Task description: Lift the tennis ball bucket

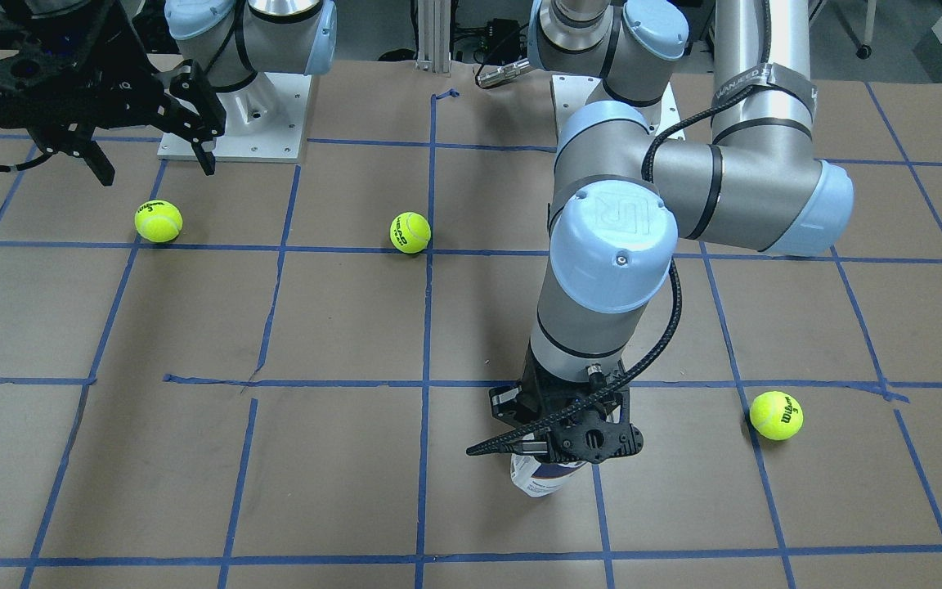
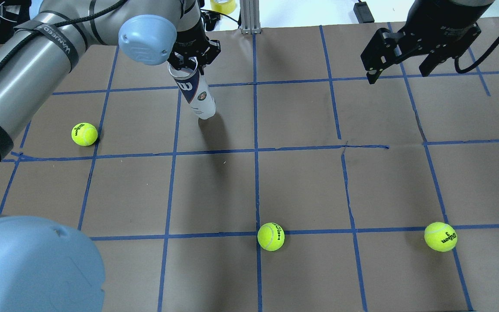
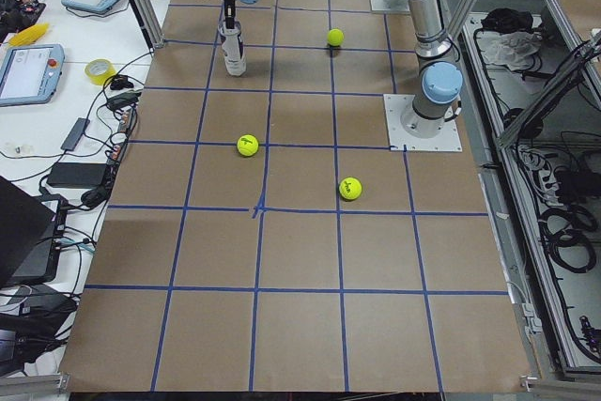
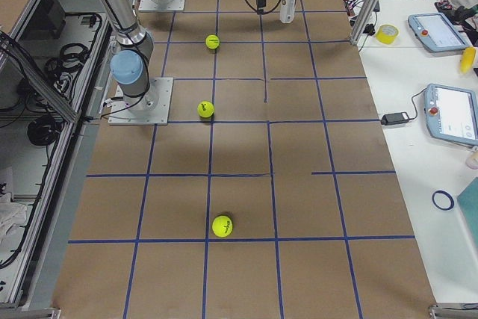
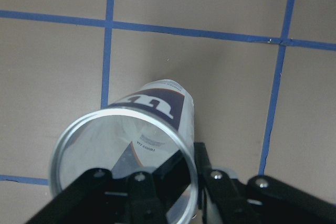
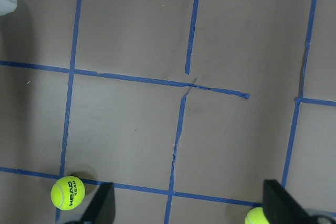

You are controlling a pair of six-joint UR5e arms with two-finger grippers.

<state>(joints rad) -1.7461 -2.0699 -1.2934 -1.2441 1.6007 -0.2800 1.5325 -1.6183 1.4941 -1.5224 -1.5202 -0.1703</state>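
Nearest the robot on the brown-papered table (image 2: 301,186), gridded in blue tape, lie two loose yellow-green balls. A HEAD-marked ball (image 2: 270,236) sits on a tape line near the middle, and a Wilson-marked ball (image 2: 440,236) sits off to the robot's right. Farther out on the robot's left, a third ball (image 2: 84,134) rests just beside a tape line.

Beyond it, toward the table's far side, the tennis ball bucket (image 2: 198,93) hangs or stands upright under the left gripper (image 2: 187,65). Its white-and-navy label faces the overhead camera and its open silvery rim is uppermost. The left gripper is clamped on the bucket's top edge. In the wrist view its fingers (image 5: 205,166) pinch the wall at the rim, one dark behind the clear plastic inside, the other outside. Whether the base is off the paper cannot be told.

Nearer the robot, on the robot's right, the right gripper (image 2: 396,71) hangs above the surface, well apart from the bucket. Its fingers are spread wide and hold nothing.
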